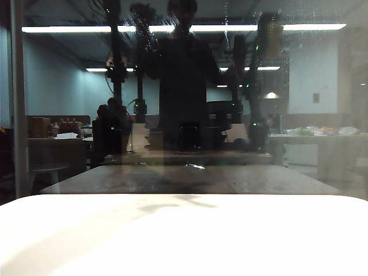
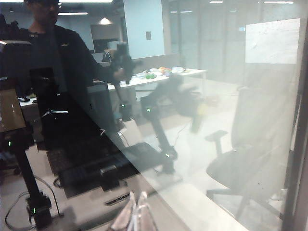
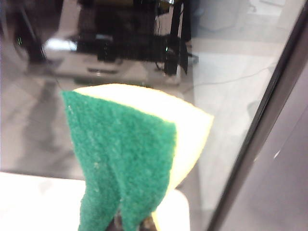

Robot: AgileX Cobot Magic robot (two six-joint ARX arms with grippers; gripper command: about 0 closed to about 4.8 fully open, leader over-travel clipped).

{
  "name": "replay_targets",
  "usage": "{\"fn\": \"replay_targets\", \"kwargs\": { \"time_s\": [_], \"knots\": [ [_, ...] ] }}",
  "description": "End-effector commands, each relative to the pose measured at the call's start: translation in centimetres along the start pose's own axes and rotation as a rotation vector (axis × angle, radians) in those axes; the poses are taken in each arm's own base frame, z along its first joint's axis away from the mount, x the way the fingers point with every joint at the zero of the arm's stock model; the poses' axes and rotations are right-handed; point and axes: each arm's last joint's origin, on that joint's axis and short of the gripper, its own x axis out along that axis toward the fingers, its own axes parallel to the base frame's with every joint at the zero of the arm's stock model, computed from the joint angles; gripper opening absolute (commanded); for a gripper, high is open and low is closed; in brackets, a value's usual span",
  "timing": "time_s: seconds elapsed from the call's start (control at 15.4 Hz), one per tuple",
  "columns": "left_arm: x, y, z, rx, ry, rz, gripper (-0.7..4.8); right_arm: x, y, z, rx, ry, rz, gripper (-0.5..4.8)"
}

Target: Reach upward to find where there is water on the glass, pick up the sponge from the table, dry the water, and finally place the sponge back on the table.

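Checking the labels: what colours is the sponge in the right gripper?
Dark green scouring face over yellow foam; the sponge shows best in the right wrist view.

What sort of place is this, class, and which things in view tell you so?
Probably an office or lab: a large glass partition, an office chair beyond it, and ceiling strip lights mirrored in it.

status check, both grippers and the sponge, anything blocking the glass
Right gripper shut on sponge, raised before the glass. Left gripper shut, empty, facing the glass. Water speckles upper right pane. Nothing blocking.
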Motion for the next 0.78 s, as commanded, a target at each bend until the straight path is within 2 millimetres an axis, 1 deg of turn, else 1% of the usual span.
{"fn": "replay_targets", "kwargs": {
  "time_s": [0.06, 0.13, 0.19, 0.32, 0.45, 0.65, 0.78],
  "knots": [
    [-0.8, -0.3, 0.3, 0.008, -0.008, 0.002, -0.05, 1.2, 0.2, -3.5, 0.071, -0.001, 0.038, -0.09],
    [-1.1, -0.4, 0.4, 0.007, -0.006, 0.002, -0.05, 1.9, 0.2, -4.8, 0.09, 0.022, 0.044, -0.09],
    [-1.6, -0.6, 0.5, 0.008, -0.008, 0.002, -0.05, 3.3, 0.2, -7.9, 0.113, 0.082, 0.042, -0.09],
    [-2.1, -0.7, 0.7, 0.01, -0.014, 0.003, -0.05, 4.5, 0.4, -10.3, 0.115, 0.119, 0.057, -0.09],
    [-2.6, -0.9, 0.8, 0.01, -0.013, 0.002, -0.05, 5.5, 0.7, -12.3, 0.111, 0.157, 0.08, -0.09],
    [-3.0, -1.0, 0.9, 0.009, -0.011, 0.002, -0.05, 6.7, 1.5, -14.2, 0.101, 0.16, 0.131, -0.09],
    [-3.3, -1.1, 1.0, 0.011, -0.015, 0.002, -0.05, 7.7, 2.1, -15.8, 0.116, 0.214, 0.161, -0.09]
  ]
}}
